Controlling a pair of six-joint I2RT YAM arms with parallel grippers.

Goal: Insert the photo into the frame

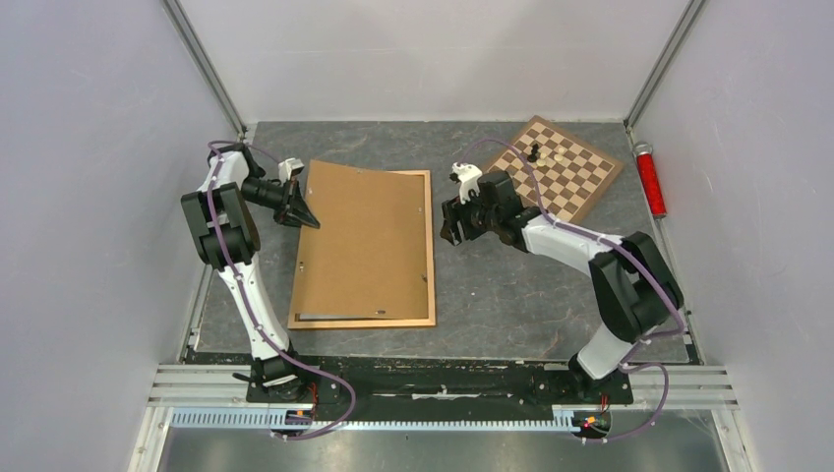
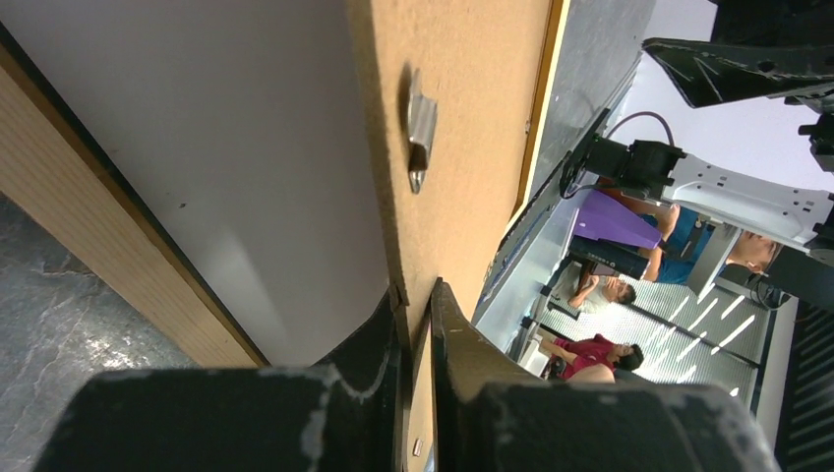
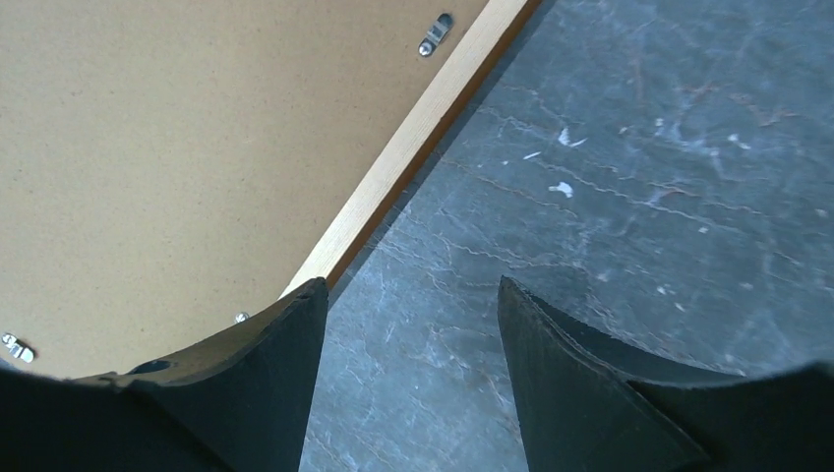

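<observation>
The light wooden frame (image 1: 431, 246) lies face down on the table, with the plain brown backing board (image 1: 364, 241) over it. My left gripper (image 1: 307, 218) is shut on the board's left edge (image 2: 462, 118) and holds that edge tilted up. Under the raised board, the left wrist view shows a plain white sheet (image 2: 226, 167), the photo's back, inside the frame rail (image 2: 89, 256). Its printed side is hidden. My right gripper (image 1: 457, 221) is open and empty above the bare table, just right of the frame's rail (image 3: 413, 138) and the board (image 3: 177, 147).
A brown-and-cream chessboard (image 1: 556, 167) with a few pieces (image 1: 536, 152) lies at the back right. A red cylinder (image 1: 649, 179) lies by the right wall. Small metal clips (image 2: 418, 128) sit on the backing board. White walls close in on three sides.
</observation>
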